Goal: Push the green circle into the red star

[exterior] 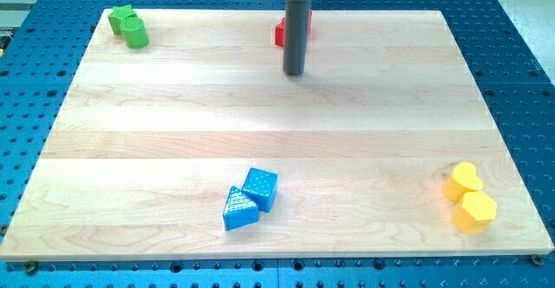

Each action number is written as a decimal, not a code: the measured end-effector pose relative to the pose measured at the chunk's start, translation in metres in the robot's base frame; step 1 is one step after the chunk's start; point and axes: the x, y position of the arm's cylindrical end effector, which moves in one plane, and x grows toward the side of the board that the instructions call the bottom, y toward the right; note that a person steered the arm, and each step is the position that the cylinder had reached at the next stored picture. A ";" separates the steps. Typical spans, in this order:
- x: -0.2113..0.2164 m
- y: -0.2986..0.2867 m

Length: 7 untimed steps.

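No jaws on this rig, so nothing to report there; just the rod, my tip (295, 72) down on the wooden surface (260, 123) near its 12 o'clock edge. Red star (281, 34) sits directly behind the rod, mostly hidden, only red slivers showing at the rod's 9 and 3 o'clock sides, so shape is taken from the task. Green circle (135, 34) is way off at the surface's 10 o'clock corner, touching a green star (122, 17) that sits at its 11 o'clock. Tip is well apart from the circle, roughly at its 3 o'clock. Judgement: approach not yet made. Need to get the tip round to the circle's 9 o'clock side without clipping it, then push along a line toward 3 o'clock straight at the red star. Watch the green star: contact low on the circle's far side, centred, so it separates cleanly and doesn't drag its neighbour. Blue cube (260, 188), blue triangle (239, 209), yellow heart (464, 180) and yellow hexagon (475, 211) are near 6 and 4 o'clock, irrelevant.
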 end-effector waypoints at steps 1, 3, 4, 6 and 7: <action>0.045 -0.008; 0.075 -0.083; 0.071 -0.160; 0.029 -0.281; -0.010 -0.319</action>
